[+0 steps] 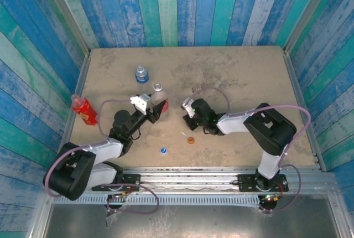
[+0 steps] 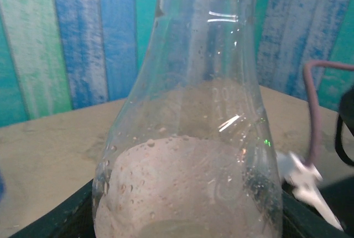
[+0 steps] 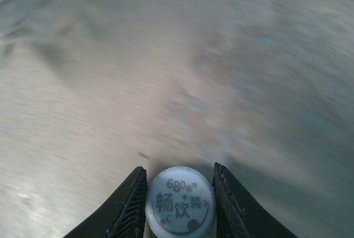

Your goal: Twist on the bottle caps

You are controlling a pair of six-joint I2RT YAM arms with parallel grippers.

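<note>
My left gripper (image 1: 156, 110) is shut on the clear bottle with the red label (image 1: 160, 103), which stands upright with its mouth (image 1: 158, 87) uncapped. Seen from the left wrist, this bottle (image 2: 193, 110) is very close, with pale pinkish liquid in its lower half. My right gripper (image 1: 193, 117) hovers just right of that bottle. In the right wrist view its fingers (image 3: 130, 205) are shut on the white cap (image 3: 180, 202), printed top facing the camera. The orange cap (image 1: 191, 140) and blue cap (image 1: 164, 150) lie on the table nearer the bases. The blue-label bottle (image 1: 142, 74) stands further back, the slim red bottle (image 1: 83, 109) at the left edge.
A thin white scrap (image 1: 184, 133) lies just above the orange cap. Blue and green plank walls (image 1: 182, 5) close the table on three sides. A purple cable (image 2: 312, 110) loops at the right of the left wrist view.
</note>
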